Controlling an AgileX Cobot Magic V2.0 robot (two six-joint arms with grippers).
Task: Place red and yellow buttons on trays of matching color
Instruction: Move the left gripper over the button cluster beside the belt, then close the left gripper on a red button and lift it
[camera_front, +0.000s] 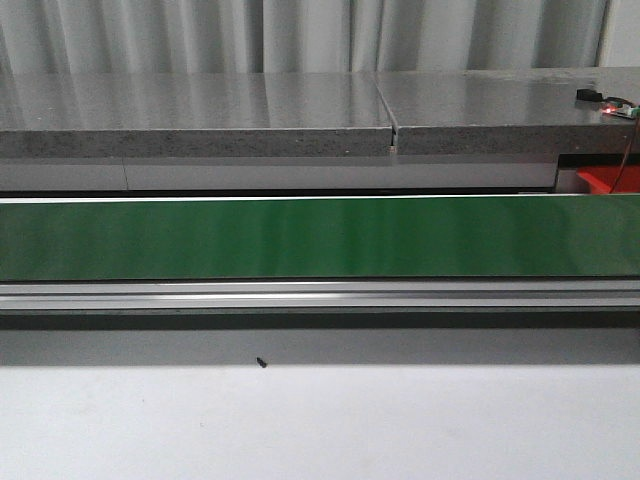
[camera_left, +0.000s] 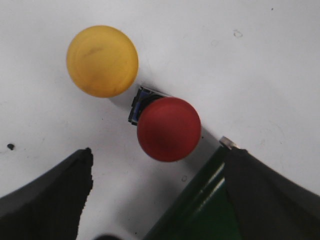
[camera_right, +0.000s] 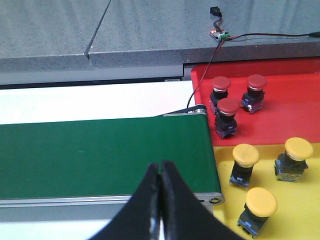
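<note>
Buttons are seen in both wrist views; none are visible in the front view. Under the left wrist, one yellow button (camera_left: 102, 61) and one red button (camera_left: 169, 129) lie on a white surface (camera_left: 260, 65), close beside each other; whether the caps touch cannot be told. Only the domed caps are seen from above, with a small blue-and-black part of the red button's body showing between them. The left gripper (camera_left: 157, 175) is spread wide, its two dark fingers (camera_left: 50, 200) cut off by the frame edge and holding nothing. A green belt corner (camera_left: 200, 210) is partly hidden behind one finger.

In the right wrist view, three red buttons (camera_right: 228, 116) are counted on the red tray (camera_right: 290, 115) and three yellow buttons (camera_right: 245, 162) on the yellow tray (camera_right: 300, 210), all standing upright. Both trays are cut off by the frame and lie just beside the end of the green conveyor belt (camera_right: 100, 155). The right gripper (camera_right: 160, 200) is pressed together above the belt, with nothing between the fingers.

A small circuit board (camera_right: 220, 34) with red and black wires sits on the grey ledge (camera_right: 150, 30); its markings are too small to read. No legible writing is seen anywhere. In the front view only a corner of the red tray shows.
</note>
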